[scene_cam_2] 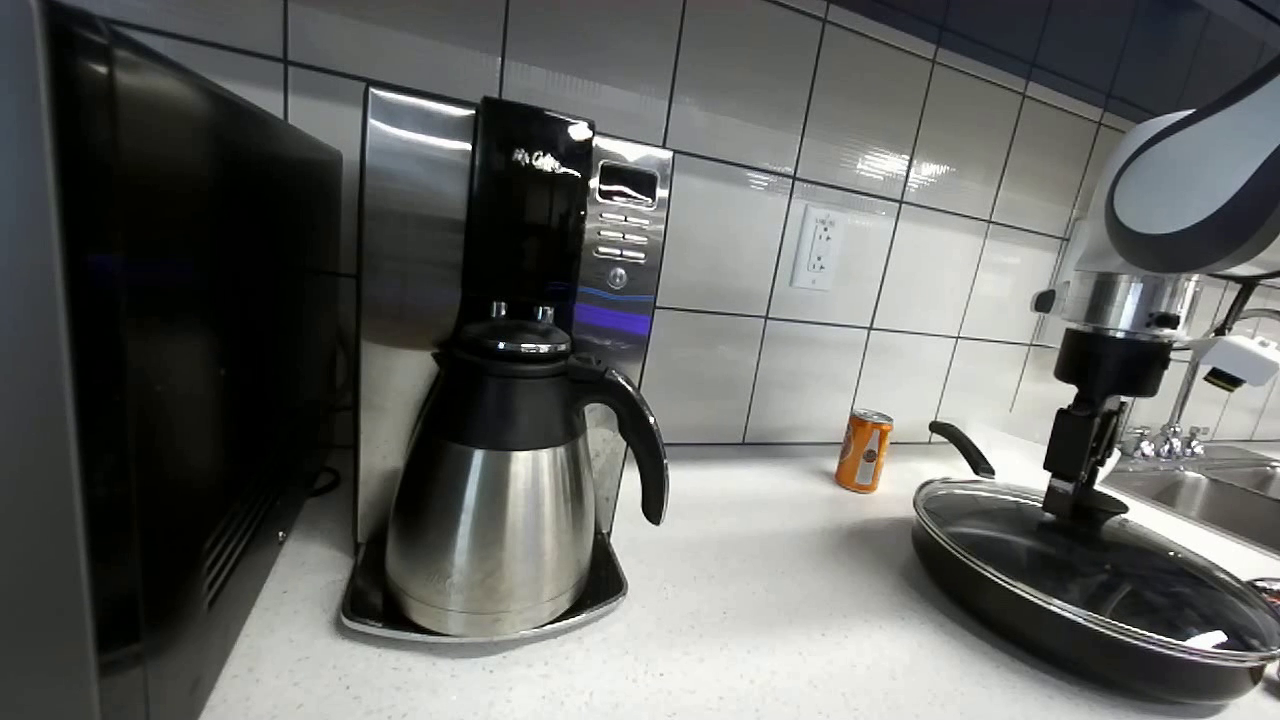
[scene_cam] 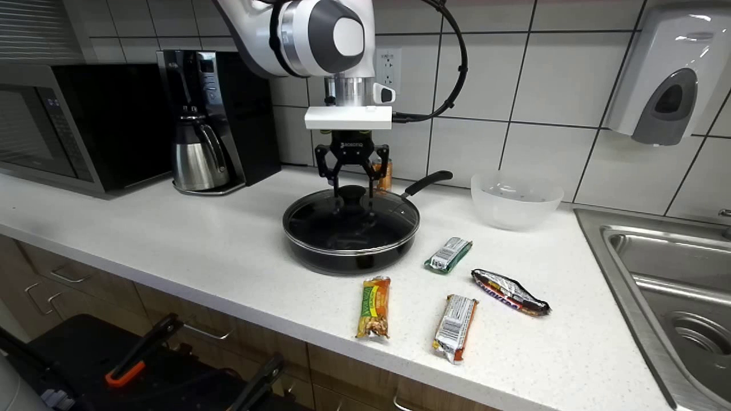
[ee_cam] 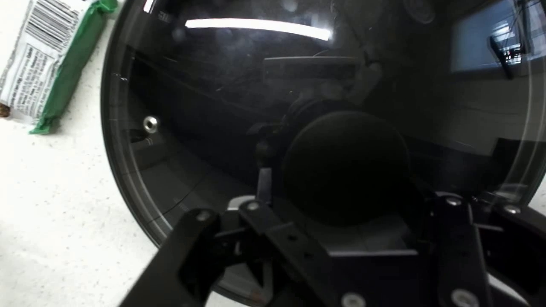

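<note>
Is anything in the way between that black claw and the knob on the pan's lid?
Nothing visible. The gripper is open, its fingers on either side of the lid knob, with nothing else showing in between. The green-wrapped bar lies beside the pan, out of the way.

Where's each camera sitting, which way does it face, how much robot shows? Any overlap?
In an exterior view: before and above the counter, facing the tiled wall; arm and fingers show over the pan.
In an exterior view: low, close to the microwave, facing the coffee maker; arm's lower part and fingers show at right.
Wrist view: on the wrist, looking down at the glass lid; fingers at the bottom, either side of its knob.
Shared: both exterior views show coffee maker, pan, orange can and arm.
</note>
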`<state>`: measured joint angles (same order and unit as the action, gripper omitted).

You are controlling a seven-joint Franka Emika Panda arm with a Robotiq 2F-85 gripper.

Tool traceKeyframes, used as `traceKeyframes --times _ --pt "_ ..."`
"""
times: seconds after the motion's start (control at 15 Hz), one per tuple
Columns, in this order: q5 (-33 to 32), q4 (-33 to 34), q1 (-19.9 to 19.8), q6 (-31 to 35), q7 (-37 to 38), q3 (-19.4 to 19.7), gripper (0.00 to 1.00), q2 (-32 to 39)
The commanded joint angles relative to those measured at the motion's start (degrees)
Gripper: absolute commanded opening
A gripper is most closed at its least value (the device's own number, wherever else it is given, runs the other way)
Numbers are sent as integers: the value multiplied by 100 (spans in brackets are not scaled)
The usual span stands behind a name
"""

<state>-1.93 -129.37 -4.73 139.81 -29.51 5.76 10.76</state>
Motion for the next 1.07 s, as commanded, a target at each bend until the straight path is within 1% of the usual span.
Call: traceKeyframes --times 0.0,0.07,0.47,1.0 --pt "-129 -37 -98 -9 42 -122 42 -114" --pt "-149 -59 -93 -8 49 -131 37 -142" --pt "-290 -37 -71 -171 142 -108 37 -240" --pt "-480 -41 -44 -185 207 -128 37 -409"
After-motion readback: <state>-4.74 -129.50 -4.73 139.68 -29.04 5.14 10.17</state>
